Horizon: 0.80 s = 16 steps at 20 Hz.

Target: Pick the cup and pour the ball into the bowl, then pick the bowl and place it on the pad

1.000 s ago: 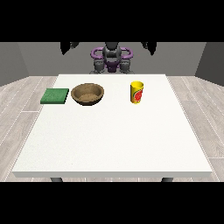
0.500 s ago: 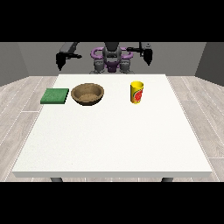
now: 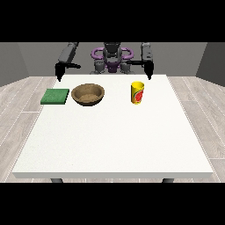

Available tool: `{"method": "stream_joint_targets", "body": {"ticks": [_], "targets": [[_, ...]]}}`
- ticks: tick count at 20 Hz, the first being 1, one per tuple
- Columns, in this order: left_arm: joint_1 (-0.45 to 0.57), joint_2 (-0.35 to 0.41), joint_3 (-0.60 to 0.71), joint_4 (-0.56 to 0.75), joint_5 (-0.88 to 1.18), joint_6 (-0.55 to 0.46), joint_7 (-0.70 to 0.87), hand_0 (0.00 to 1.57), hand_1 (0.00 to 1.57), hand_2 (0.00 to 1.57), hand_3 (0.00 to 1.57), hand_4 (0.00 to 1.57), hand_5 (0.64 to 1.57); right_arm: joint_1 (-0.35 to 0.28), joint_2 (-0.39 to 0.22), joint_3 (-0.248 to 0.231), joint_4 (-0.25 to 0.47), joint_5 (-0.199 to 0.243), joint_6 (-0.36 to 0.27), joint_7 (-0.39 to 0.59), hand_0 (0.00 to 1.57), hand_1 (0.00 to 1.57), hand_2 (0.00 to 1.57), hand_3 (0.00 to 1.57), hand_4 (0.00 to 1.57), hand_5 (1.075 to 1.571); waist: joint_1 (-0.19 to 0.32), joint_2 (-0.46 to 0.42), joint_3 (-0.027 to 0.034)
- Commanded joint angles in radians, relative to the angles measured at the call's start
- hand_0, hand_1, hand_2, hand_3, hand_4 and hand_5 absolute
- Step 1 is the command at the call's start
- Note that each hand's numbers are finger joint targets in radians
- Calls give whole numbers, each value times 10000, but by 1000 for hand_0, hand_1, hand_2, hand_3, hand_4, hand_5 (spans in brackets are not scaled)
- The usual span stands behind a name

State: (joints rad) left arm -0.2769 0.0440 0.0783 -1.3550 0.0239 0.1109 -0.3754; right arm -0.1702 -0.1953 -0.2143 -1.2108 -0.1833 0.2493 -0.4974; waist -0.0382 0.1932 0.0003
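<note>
Both hands (image 3: 59, 73) (image 3: 148, 72) empty, above the table's (image 3: 110, 140) far edge.

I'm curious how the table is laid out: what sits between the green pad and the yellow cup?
In the front view, the brown bowl sits between the green pad and the yellow cup, close beside the pad, with bare white table before the cup.

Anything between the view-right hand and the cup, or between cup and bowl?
Nothing visible. The hand at the view's right hangs behind the cup, with only bare table between them. The stretch from the cup to the bowl is bare table too.
</note>
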Motion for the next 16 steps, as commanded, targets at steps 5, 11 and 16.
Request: {"method": "stream_joint_targets", "body": {"ticks": [5, 11, 16], "targets": [[-1841, 752, 1164, 2363, 269, 67, -1036, 0, 0, 0, 0, 0, 1440, -738, 71, -29, 1371, 172, 320, -1344, 0, 0, 0, 0, 0, 1547, -352, 897, -2], [-2261, 1327, 1993, 4330, 762, -584, -2784, 0, 0, 0, 0, 0, 1412, -833, -246, -18, 1322, 258, 689, -1842, 0, 0, 0, 0, 0, 1547, -694, 1710, -7], [-3108, 1433, 2081, 5183, 611, -262, -3369, 0, 0, 0, 0, 0, 1393, -1477, -245, -76, 2116, 407, 654, -2482, 0, 0, 0, 0, 0, 1548, -691, 2262, -4]]}}
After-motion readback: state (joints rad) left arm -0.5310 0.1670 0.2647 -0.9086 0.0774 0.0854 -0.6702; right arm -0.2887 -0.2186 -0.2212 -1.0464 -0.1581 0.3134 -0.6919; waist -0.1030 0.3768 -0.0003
